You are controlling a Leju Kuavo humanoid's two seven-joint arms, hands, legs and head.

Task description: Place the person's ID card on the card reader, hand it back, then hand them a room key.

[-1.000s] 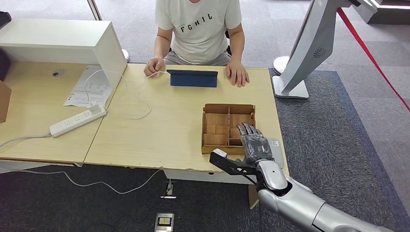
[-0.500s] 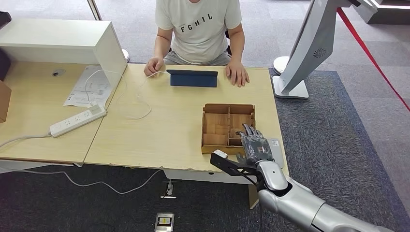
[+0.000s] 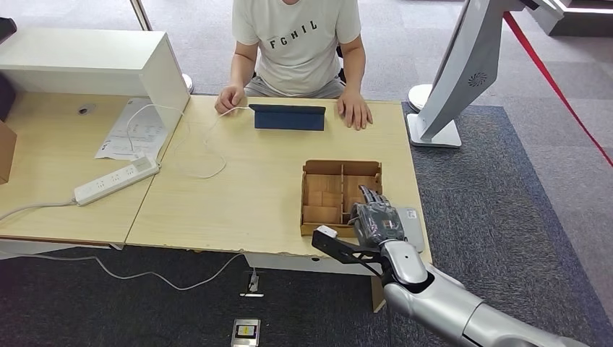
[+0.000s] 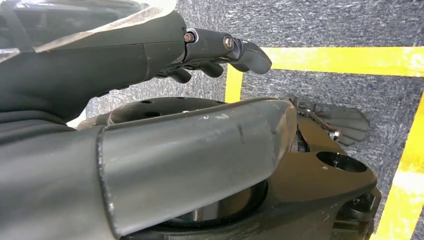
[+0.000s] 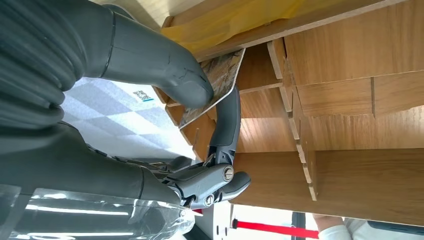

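On the tabletop (image 3: 238,188), at its near right corner, the right robot hand (image 3: 376,219) reached into the wooden box (image 3: 340,168), thumb and one finger clamped on a card (image 5: 216,85). Beyond sat a person (image 3: 297,43). The left robot hand (image 4: 210,52) hung with extended fingers, holding nothing.

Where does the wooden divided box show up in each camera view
Head view: wooden divided box on the table's near right, right hand at its near edge.
Right wrist view: its compartments fill the picture beyond the hand, which pinches a card.
Left wrist view: not in it.
Shared landmark: the right hand.
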